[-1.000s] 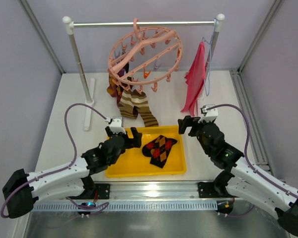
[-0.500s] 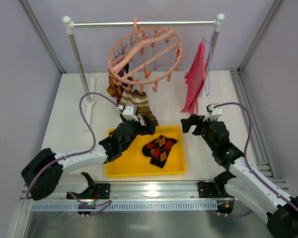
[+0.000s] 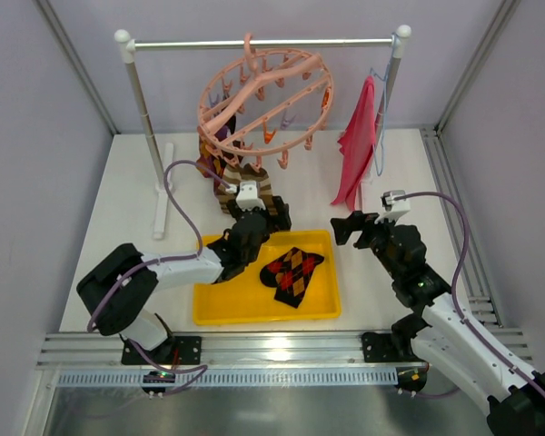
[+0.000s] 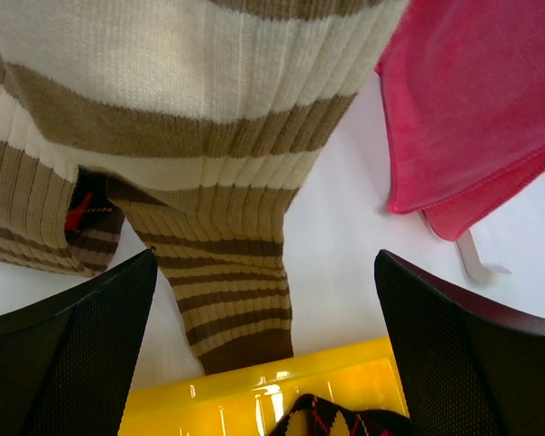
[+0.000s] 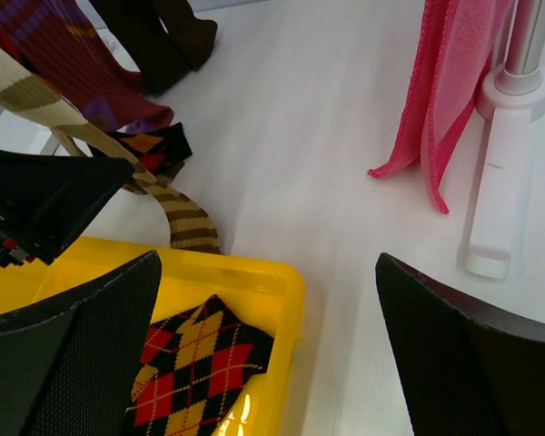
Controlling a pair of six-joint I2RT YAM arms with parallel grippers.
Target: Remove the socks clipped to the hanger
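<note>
The salmon-pink ring hanger (image 3: 265, 98) hangs from the rail. Brown-cream striped socks (image 3: 248, 184) hang clipped below it, with a maroon-purple sock (image 3: 214, 143) behind. One dark argyle sock (image 3: 291, 272) lies in the yellow tray (image 3: 254, 314). My left gripper (image 3: 262, 214) is open and empty, right below the striped socks (image 4: 191, 136), whose ends hang between its jaws. My right gripper (image 3: 350, 227) is open and empty, above the table just right of the tray (image 5: 272, 282). A second argyle sock (image 5: 154, 145) hangs behind the striped ones.
A pink-red cloth (image 3: 357, 141) hangs at the rail's right end, near the right post base (image 5: 500, 182). The left post (image 3: 145, 109) and its base stand at the back left. Grey walls close in both sides.
My left arm has reached forward, from over the tray to under the striped socks. My right gripper has hardly moved and stays open.
</note>
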